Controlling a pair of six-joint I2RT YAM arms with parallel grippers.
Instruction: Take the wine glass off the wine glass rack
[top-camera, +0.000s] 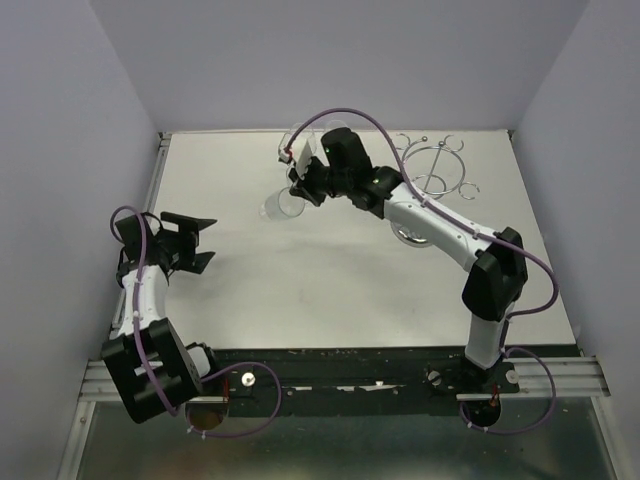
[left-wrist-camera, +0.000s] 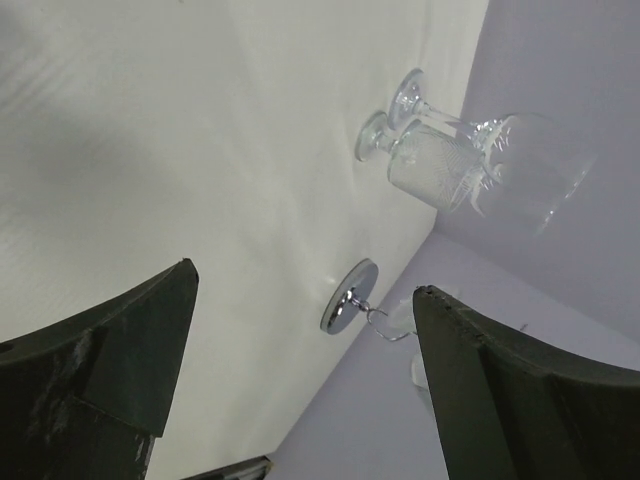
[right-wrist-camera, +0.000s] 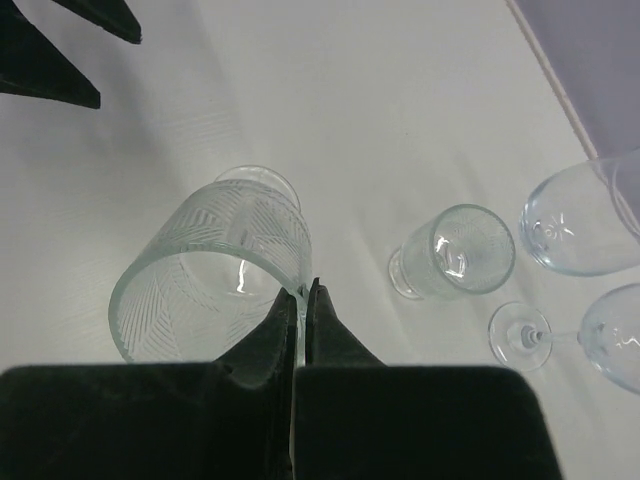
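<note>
over the table, right jaws clamp the wine glass rim; left jaws gape.

soft even light, glare on wine glass rack.

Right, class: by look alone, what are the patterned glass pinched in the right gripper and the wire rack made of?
The clear patterned glass: likely real glass, transparent with frosted leaf etching; the table shows through. The shiny wire rack: metal, probably chrome-plated; its round disc base mirrors its surroundings.
</note>
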